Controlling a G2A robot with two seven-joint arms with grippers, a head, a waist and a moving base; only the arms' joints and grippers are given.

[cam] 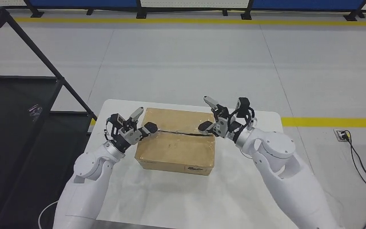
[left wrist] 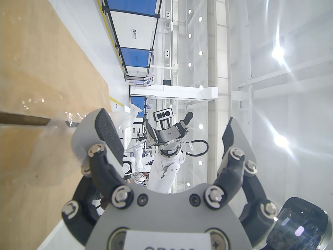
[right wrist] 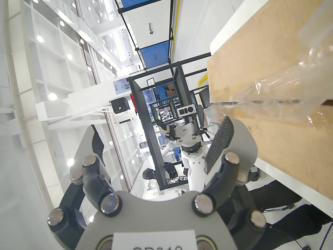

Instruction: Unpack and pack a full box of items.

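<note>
A closed brown cardboard box (cam: pixel 176 143) sits in the middle of the white table (cam: pixel 240 194), its two top flaps meeting at a dark seam (cam: pixel 180 133) with clear tape. My left gripper (cam: pixel 143 119) is at the box's left end, open, one finger resting by the seam end. My right gripper (cam: pixel 208 114) is at the box's right end, open, one finger down near the seam. In the left wrist view the box (left wrist: pixel 39 79) and open left gripper (left wrist: pixel 166 126) show, with the other arm beyond. The right wrist view shows the box (right wrist: pixel 281 61), loose tape (right wrist: pixel 281 89) and my open gripper (right wrist: pixel 161 141).
A black metal frame (cam: pixel 40 74) with a dark panel stands left of the table. The table's front part in front of the box is bare white surface. Yellow floor lines run behind and to the right.
</note>
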